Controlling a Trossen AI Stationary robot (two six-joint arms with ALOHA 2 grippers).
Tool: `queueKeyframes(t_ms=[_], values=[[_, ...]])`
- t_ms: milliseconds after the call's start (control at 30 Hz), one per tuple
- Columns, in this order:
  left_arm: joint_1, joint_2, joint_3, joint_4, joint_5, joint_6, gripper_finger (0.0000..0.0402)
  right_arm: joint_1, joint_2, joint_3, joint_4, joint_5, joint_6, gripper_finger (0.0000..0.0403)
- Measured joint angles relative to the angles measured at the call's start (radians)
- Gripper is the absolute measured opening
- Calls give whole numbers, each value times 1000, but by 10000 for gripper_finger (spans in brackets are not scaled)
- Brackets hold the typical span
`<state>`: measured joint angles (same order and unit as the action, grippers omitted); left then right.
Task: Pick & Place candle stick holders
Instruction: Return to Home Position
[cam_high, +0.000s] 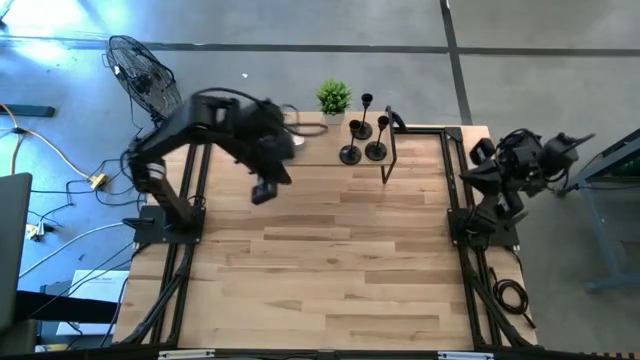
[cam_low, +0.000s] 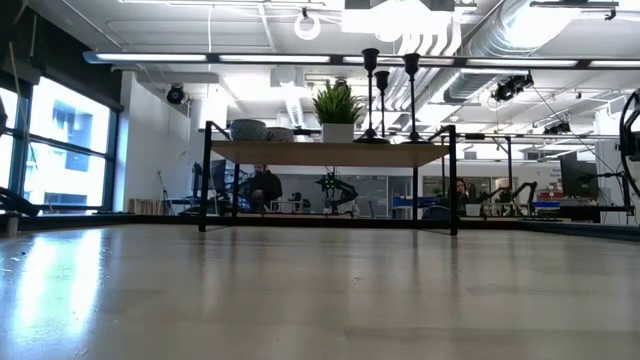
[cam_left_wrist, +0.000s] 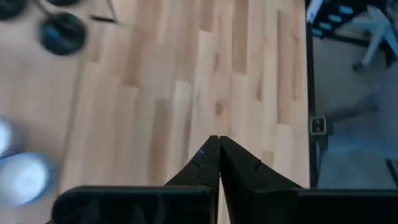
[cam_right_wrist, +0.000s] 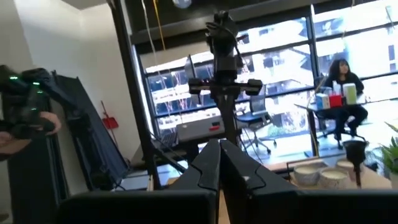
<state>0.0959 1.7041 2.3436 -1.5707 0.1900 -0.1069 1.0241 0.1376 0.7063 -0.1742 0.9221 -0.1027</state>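
Candle stick holders are standing on the shelf at desk rear. We're holding left pincer shut, empty, over desk nr shelf; right pincer shut, parked. We're planning slow retreat, avoiding shelf.

The high view looks straight down on the whole table. The low view skims level across it toward the shelf, upper centre in both. The left wrist view faces down, the right roomward.

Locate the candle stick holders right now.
High view: the candle stick holders stand clustered on the shelf at the far edge of the table, just right of the potted plant.
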Motion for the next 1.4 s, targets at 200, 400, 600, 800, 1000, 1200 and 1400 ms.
queueKeyframes(t_ms=[200, 400, 600, 800, 1000, 1200, 1400], values=[[2, -137, -6, 1, -119, -20, 2, 0, -26, 42, -11, -31, -82, 1], [2, -309, -97, 10, -248, -85, 1, -1, -26, 163, -58, -42, -228, 0], [2, -513, -349, 203, -297, -84, 1, -4, -26, 281, -196, -60, -270, 0], [2, -775, -787, 587, -273, -7, 0, -4, -26, 248, -279, -70, -212, 0], [2, -1023, -1220, 1000, -198, -10, 0, -4, -26, 164, -278, -67, -101, 0], [2, -1169, -1498, 1174, -169, -98, 0, -4, -32, 63, -266, -65, 13, 0], [2, -1250, -1677, 1325, -111, -187, 0, -4, -95, -57, -176, -61, 59, 0]])
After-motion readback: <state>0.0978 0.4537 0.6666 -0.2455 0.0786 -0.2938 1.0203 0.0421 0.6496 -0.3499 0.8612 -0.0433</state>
